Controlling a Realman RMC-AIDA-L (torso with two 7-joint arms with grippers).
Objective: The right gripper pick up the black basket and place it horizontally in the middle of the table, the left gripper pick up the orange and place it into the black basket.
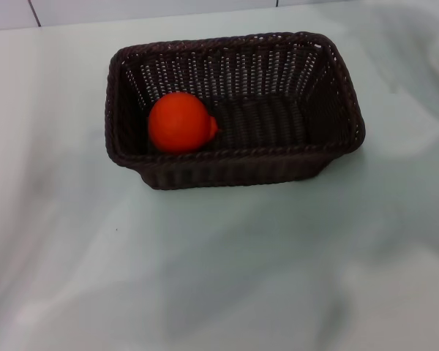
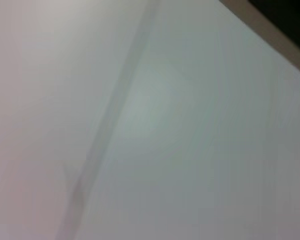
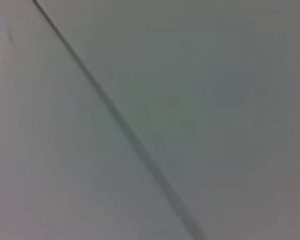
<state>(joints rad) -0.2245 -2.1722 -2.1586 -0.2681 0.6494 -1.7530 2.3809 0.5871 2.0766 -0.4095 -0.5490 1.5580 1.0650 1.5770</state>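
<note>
The black basket stands lengthwise across the back part of the white table in the head view. The orange lies inside it, at its left end against the near wall, its knobby neck pointing right. Neither gripper shows in any view. The left wrist view and the right wrist view show only pale flat surfaces with a seam line.
A pale wall edge runs along the back of the table. A dark band crosses one corner of the left wrist view.
</note>
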